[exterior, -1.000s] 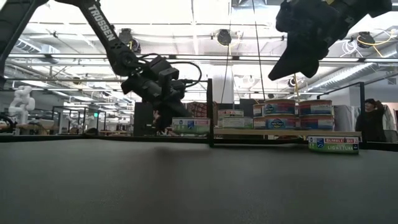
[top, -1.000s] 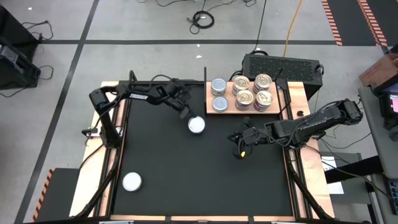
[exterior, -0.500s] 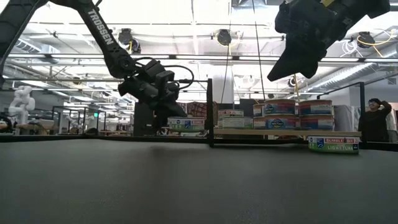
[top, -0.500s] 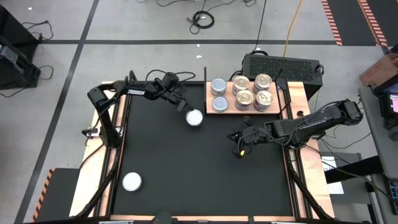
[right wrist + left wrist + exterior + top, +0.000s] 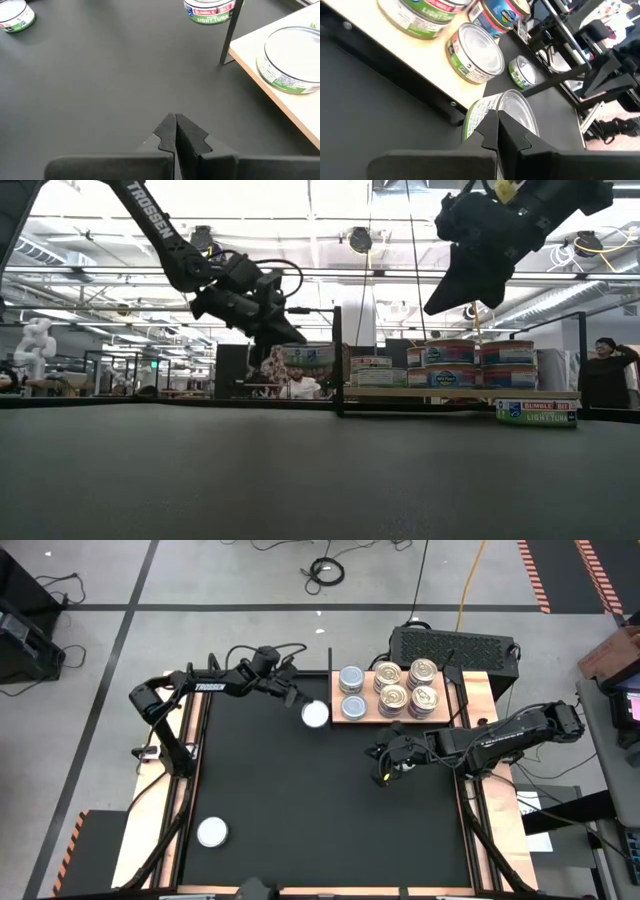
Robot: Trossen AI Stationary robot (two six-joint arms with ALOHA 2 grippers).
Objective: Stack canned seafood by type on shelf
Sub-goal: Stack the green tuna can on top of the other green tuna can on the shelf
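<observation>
At the lower left of the high view, a lone tin (image 5: 212, 831) lies on the black mat (image 5: 300, 800), silver top up. Right of centre, the right gripper (image 5: 383, 762) hovers above the mat with its fingers pressed together and nothing in them.

Up the frame, just left of the shelf (image 5: 365, 717), the left gripper (image 5: 295, 700) has its fingers closed to a point on the rim of the held tin (image 5: 315, 714). The low view shows this tin clear of the mat, level with the top of the shelf's stacks. It has a silver top and a green-and-white label. The right wrist view appears to show the same tin beside the black post (image 5: 231, 30), with "LIGHT TUNA" readable on it.

The left arm carries white "TROSSEN" lettering.

On the shelf, two silver-top tins (image 5: 351, 692) sit at the left end. Four gold-top stacks (image 5: 406, 686) fill the rest, each two high with blue labels in the low view. Below the board, at the right of the low view, a floor tin (image 5: 535, 412) reads "BUMBLE BEE" and "LIGHT TUNA".

At the far right stands a person (image 5: 603, 375).
</observation>
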